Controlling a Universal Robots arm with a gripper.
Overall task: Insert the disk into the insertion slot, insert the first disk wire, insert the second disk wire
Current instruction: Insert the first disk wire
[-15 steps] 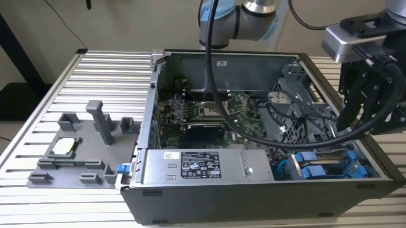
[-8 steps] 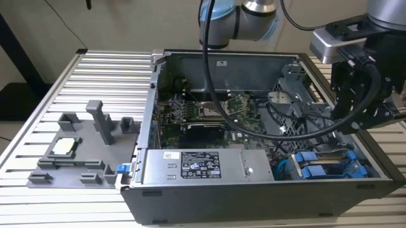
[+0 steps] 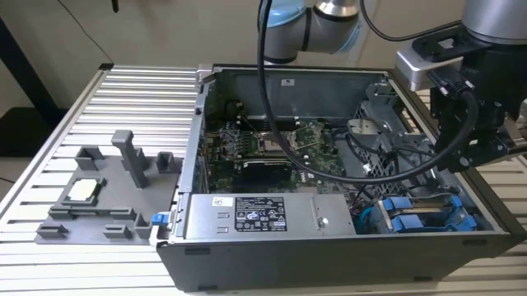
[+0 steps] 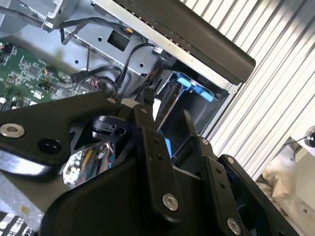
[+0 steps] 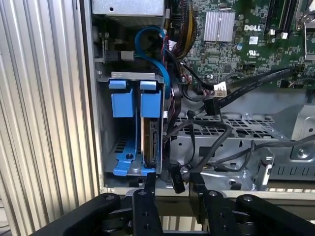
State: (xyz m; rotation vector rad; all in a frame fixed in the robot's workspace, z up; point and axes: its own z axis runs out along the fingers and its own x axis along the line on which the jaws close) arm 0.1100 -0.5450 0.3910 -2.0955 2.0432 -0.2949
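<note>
Disk (image 5: 150, 142) stands on edge in the slot (image 5: 123, 169), at the case's (image 3: 329, 262) near corner on the exterior view's right. The gripper (image 5: 173, 177) hovers near it, fingers apart, with 1 black plug (image 5: 176, 184) between them. I judge the plug stiff, light and easily skewed, best pinched across its flat sides.

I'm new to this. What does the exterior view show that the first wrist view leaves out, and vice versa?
Exterior view: the whole open computer case, the grey power-supply box, a grey tray on the ribbed table. First wrist view: the tips of the open claw and the disk on edge in the insertion slot. Both: that blue-trimmed slot and the green motherboard.
</note>
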